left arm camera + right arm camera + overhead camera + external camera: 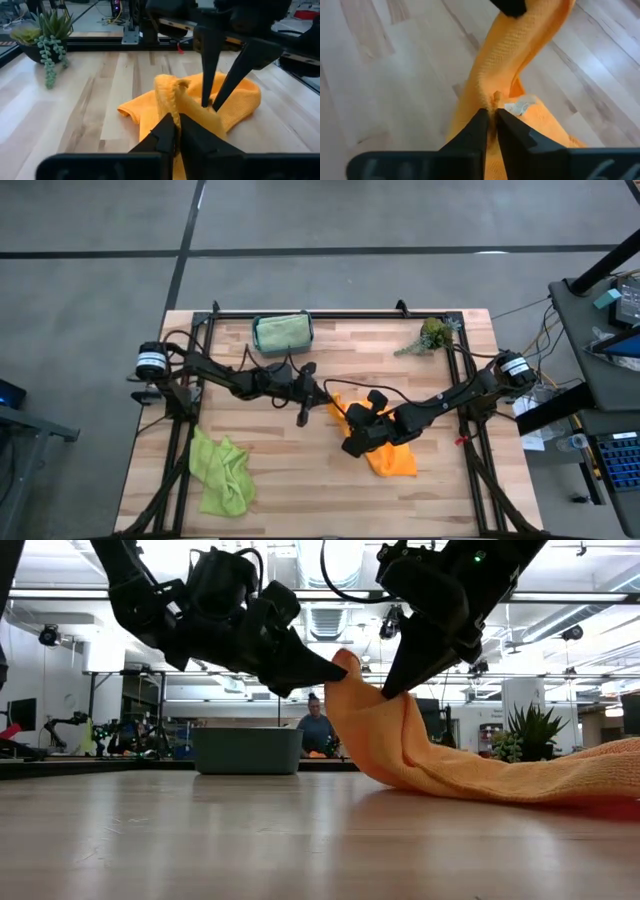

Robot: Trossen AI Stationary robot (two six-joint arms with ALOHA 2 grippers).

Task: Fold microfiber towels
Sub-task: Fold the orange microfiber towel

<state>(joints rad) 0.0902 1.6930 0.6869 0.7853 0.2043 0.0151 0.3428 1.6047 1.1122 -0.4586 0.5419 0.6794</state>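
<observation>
Both my left gripper and right gripper pinch the orange towel mid-table, its edge lifted, so I should pull evenly apart to stretch that edge taut before folding.

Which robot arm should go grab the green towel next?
Probably the left. The lime green towel lies on the left arm's side, so the left pincer is nearer. Both it and the right pincer now pinch the orange towel.
</observation>
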